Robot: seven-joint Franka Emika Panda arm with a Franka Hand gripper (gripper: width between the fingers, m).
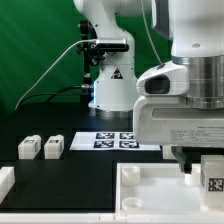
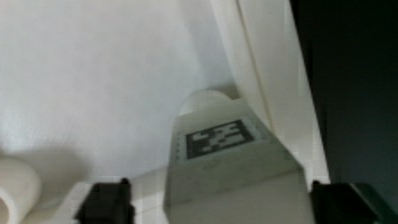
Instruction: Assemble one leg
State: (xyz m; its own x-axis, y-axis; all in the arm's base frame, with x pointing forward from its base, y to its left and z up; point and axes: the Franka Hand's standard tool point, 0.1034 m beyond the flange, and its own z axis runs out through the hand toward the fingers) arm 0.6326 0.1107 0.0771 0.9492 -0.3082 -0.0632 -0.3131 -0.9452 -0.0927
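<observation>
A leg (image 1: 213,181), a small white block with a black-and-white tag, stands at the large white tray panel's (image 1: 150,190) corner on the exterior view's right. My gripper (image 1: 206,170) is lowered over it. In the wrist view the leg (image 2: 217,150) lies between my gripper's (image 2: 222,205) jaws. One finger (image 2: 347,202) is against its side. The other finger (image 2: 109,202) stands a little apart from it, with panel surface showing in the gap. Two more legs (image 1: 28,148) (image 1: 52,147) lie side by side at the exterior view's left.
The marker board (image 1: 114,140) lies behind the panel, in front of the arm's base (image 1: 110,90). Another white piece (image 1: 5,181) shows at the left edge. The panel's raised rim (image 2: 267,90) runs beside the leg in the wrist view.
</observation>
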